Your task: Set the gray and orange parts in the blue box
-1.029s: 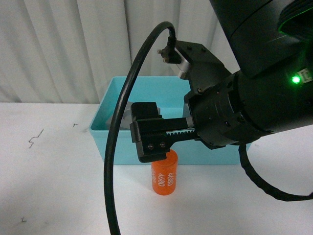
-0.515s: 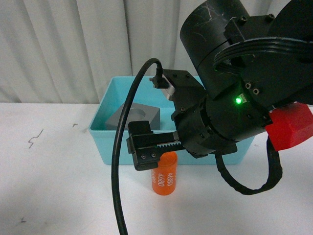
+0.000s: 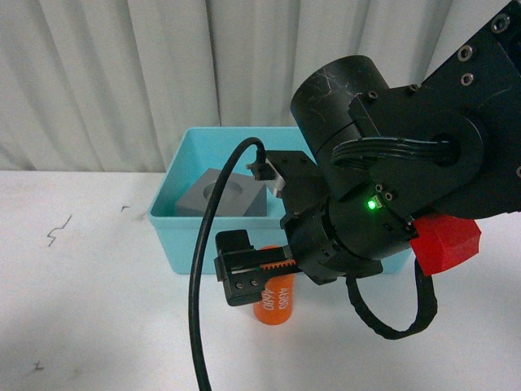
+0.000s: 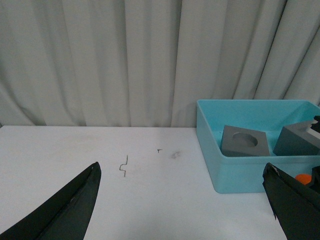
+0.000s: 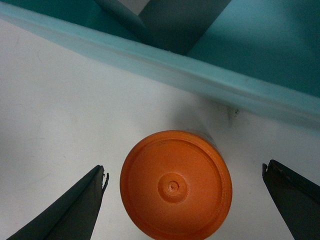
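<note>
The orange cylinder (image 3: 278, 307) with white numbers stands upright on the white table, just in front of the blue box (image 3: 175, 235). My right gripper (image 3: 273, 283) hangs over it, open. In the right wrist view its fingers stand apart on either side of the cylinder's round top (image 5: 175, 185), not touching it, with the box rim (image 5: 150, 60) just beyond. A gray cube with a round recess (image 3: 224, 194) lies in the box. The left wrist view shows that cube (image 4: 245, 142) and a second gray cube (image 4: 297, 140) inside the box (image 4: 220, 175). My left gripper (image 4: 181, 166) is open over bare table.
A white curtain (image 3: 122, 73) hangs right behind the table and box. A black cable (image 3: 199, 285) loops down from the right wrist in front of the box. Small pen marks (image 4: 124, 166) lie on the tabletop left of the box.
The right arm has swung down and farther from the overhead camera, lowering its open gripper to the orange cylinder. The gray cube with the round recess, hidden behind the arm before, has come into view in the box.
</note>
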